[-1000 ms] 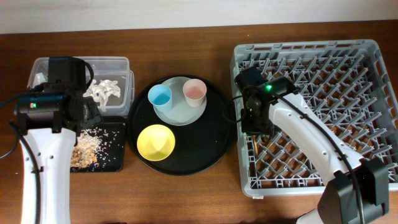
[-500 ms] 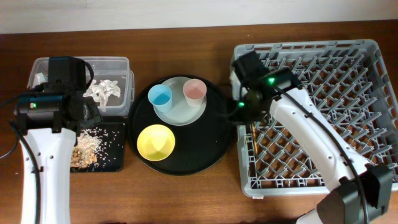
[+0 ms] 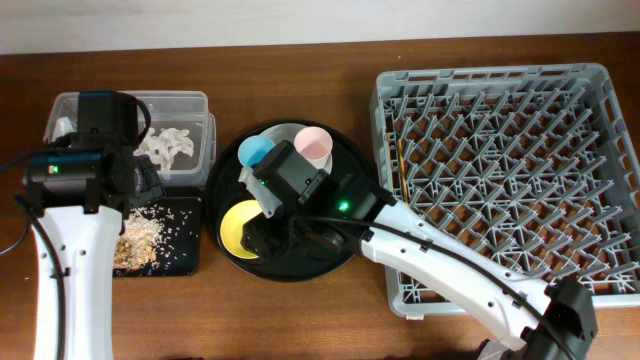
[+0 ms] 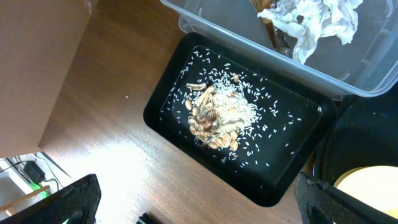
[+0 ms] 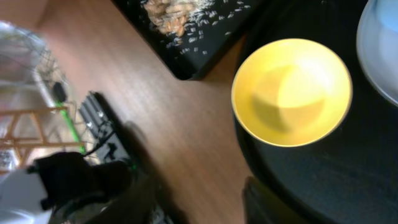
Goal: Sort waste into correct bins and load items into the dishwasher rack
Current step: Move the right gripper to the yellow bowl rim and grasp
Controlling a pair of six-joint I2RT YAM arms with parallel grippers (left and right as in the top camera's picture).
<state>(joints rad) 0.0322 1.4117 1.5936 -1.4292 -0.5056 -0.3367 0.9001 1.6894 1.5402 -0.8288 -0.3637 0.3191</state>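
My right gripper [image 3: 262, 236] [image 5: 199, 208] hangs open and empty over the yellow bowl on the left side of the round black tray. My arm partly covers the blue cup [image 3: 254, 150]. The pink cup [image 3: 313, 146] stands with it on the pale plate [image 3: 285, 132]. Thin wooden chopsticks [image 3: 402, 160] lie in the grey rack [image 3: 600, 80] near its left edge. My left gripper [image 3: 140, 185] [image 4: 199, 208] is open and empty above the shallow black tray [image 3: 185, 255] [image 4: 168, 106] of food scraps [image 4: 214, 115]. Tissue [image 3: 165, 145] [image 4: 317, 22] lies in the clear tub [image 3: 180, 105] [image 4: 249, 43].
The large round black tray [image 3: 345, 170] [image 5: 323, 180] sits between the bins and the rack. A brown scrap [image 4: 268, 14] lies next to the tissue in the tub. Bare wooden table runs along the front and back.
My right arm has swung left from the rack's left edge to above the round tray and yellow bowl. The chopsticks stay in the rack. The left arm has not moved.
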